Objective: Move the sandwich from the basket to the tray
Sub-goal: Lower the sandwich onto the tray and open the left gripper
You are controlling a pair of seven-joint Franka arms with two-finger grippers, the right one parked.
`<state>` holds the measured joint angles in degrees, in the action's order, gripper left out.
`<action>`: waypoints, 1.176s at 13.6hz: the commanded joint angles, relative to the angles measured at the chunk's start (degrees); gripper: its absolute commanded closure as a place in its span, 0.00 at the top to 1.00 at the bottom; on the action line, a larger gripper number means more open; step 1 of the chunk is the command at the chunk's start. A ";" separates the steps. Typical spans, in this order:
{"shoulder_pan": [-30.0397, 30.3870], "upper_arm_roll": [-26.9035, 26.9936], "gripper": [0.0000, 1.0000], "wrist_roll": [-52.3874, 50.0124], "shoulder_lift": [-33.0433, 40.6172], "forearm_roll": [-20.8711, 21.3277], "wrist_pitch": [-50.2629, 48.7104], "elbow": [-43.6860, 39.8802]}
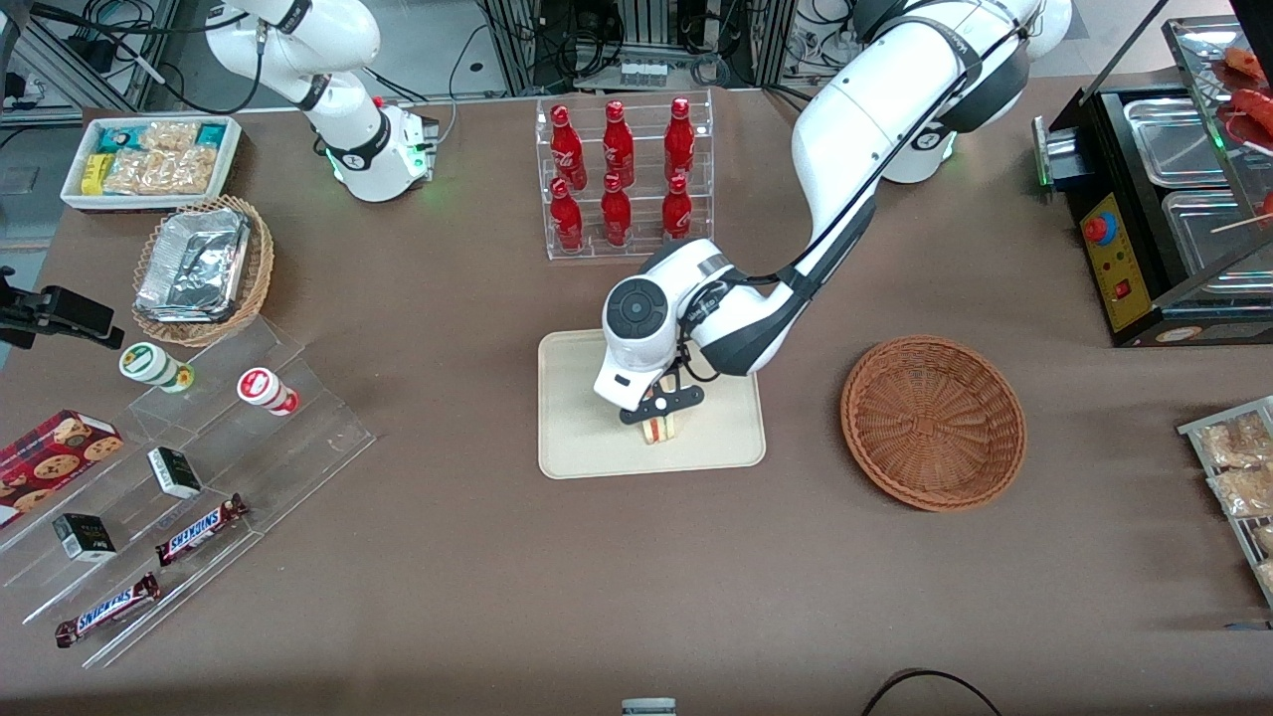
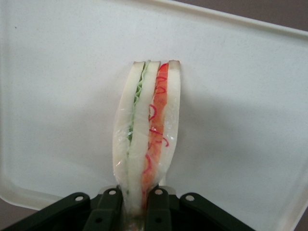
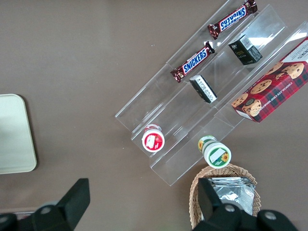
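The triangular white-bread sandwich [image 1: 657, 429] [image 2: 147, 132] was pinched between the black gripper's [image 1: 659, 416] [image 2: 134, 204] fingers, directly over the flat cream plastic tray [image 1: 597, 452] [image 2: 57, 96]; the round reddish-brown wicker basket [image 1: 933, 423] was seen well apart.

Front view looks down from high — wrist views sit close, both sharing the tray [image 1: 577, 447].

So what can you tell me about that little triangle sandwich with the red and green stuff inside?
The small triangular white-bread sandwich looks wrapped in clear film, with green filling in one seam and red-orange in the other. It stands on edge over the flat cream-coloured rectangular plastic tray, pinched at one end by the left arm's black two-finger gripper. The round reddish-brown wicker basket sits beside the tray.
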<state>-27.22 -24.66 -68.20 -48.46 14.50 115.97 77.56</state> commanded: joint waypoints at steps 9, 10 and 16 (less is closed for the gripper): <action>-0.47 -0.39 1.00 -0.44 11.44 -1.75 -9.96 -2.76; -0.47 -0.22 1.00 -0.44 13.29 -2.98 -10.93 -2.76; 6.01 -0.13 1.00 7.38 21.55 -3.87 -21.73 -1.71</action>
<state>-25.02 -24.80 -63.36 -30.10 11.64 96.79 73.74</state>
